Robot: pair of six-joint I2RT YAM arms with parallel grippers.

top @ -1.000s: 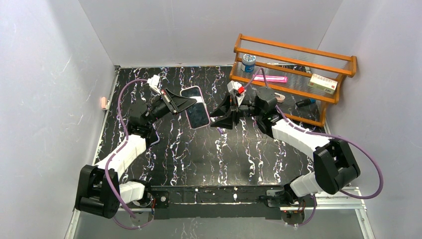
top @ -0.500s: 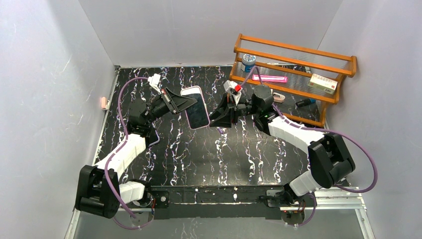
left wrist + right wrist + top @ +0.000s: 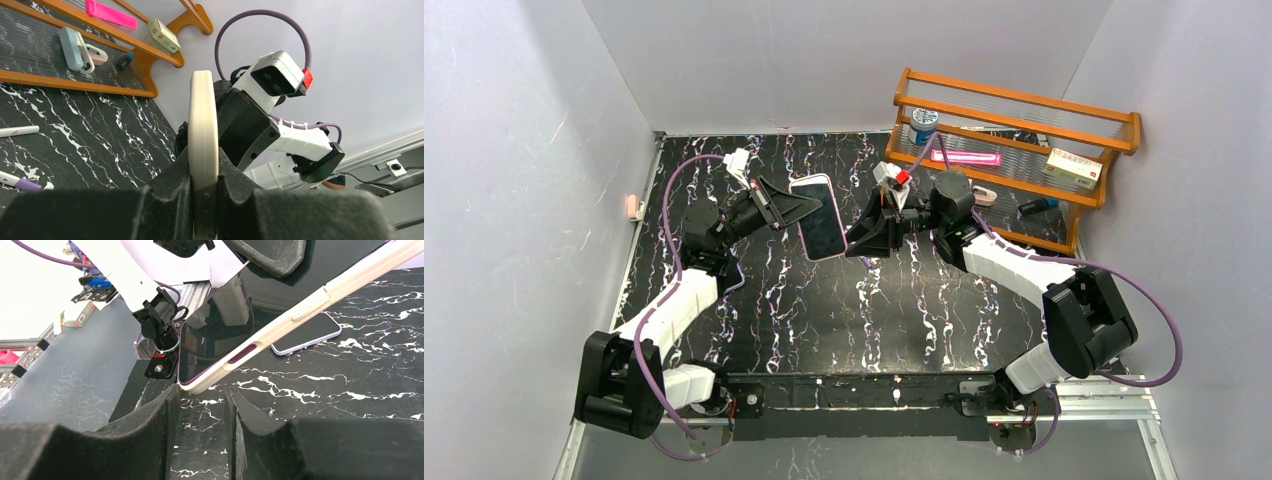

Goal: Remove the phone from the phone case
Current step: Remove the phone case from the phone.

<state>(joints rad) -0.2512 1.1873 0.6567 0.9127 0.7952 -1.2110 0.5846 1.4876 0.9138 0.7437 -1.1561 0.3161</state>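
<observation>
A phone in a cream case [image 3: 820, 216] is held in the air over the middle of the black marble table, screen up and tilted. My left gripper [image 3: 802, 206] is shut on its left long edge; in the left wrist view the case's edge [image 3: 202, 120] stands upright between the shut jaws [image 3: 203, 186]. My right gripper [image 3: 858, 238] is open just right of the phone's lower right corner. In the right wrist view the cased phone [image 3: 280, 322] crosses diagonally, and its corner sits just above the open gripper [image 3: 201, 390], apart from the fingers.
A wooden rack [image 3: 1014, 110] at the back right holds a pink bar [image 3: 969, 158], a small box [image 3: 1072, 167] and a blue spool [image 3: 923, 124]. A second phone [image 3: 305, 333] lies flat on the table. Two pens [image 3: 17, 131] lie near the rack.
My right gripper has moved a little left, closer to the phone's lower right corner. The phone has hardly moved in my left gripper's hold.
</observation>
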